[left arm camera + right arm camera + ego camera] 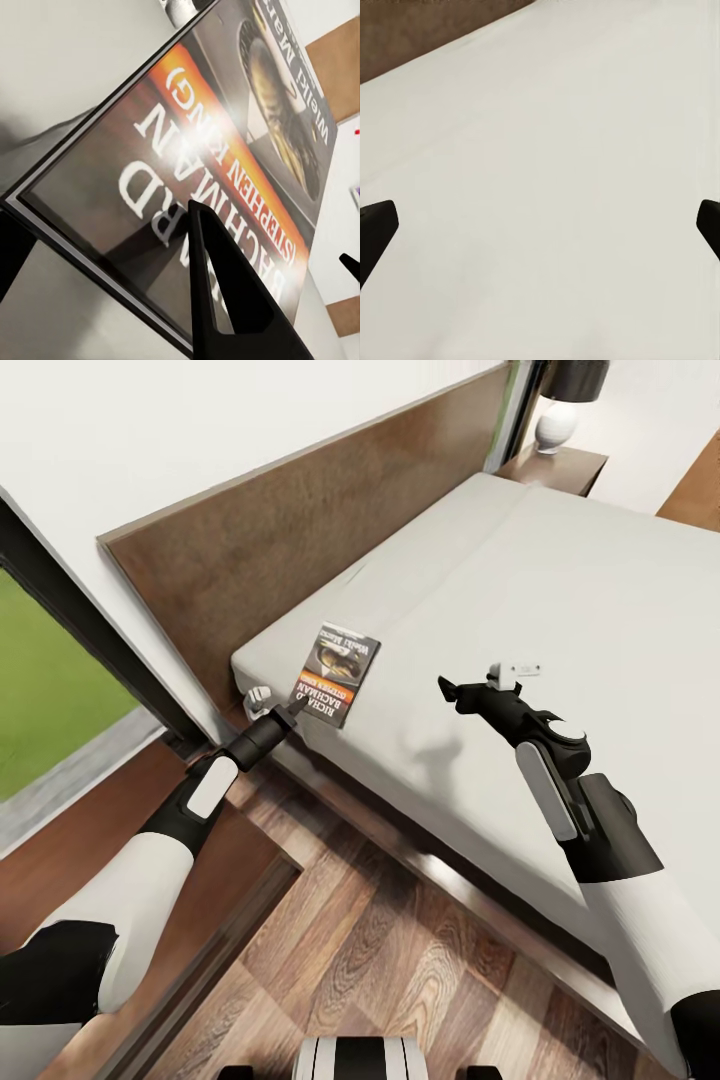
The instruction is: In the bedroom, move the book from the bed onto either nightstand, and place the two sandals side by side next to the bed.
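Note:
The book [336, 673], dark-covered with an orange band and white lettering, is at the corner of the bed [560, 620] nearest the headboard. My left gripper [294, 708] is partly open at its near edge. In the left wrist view one finger [229, 300] lies over the cover of the book [225, 142], which is tilted with a shadow under it. My right gripper [448, 690] hangs open over bare mattress, with nothing between its fingertips [375, 225]. A nightstand [565, 465] stands at the bed's far side. The sandals are out of view.
A white lamp [560, 410] sits on the far nightstand. A dark-framed window [50, 690] showing grass is at the left. Beneath my left arm lies a glossy brown surface [60, 860], and wood-plank floor [390, 960] runs along the bed frame.

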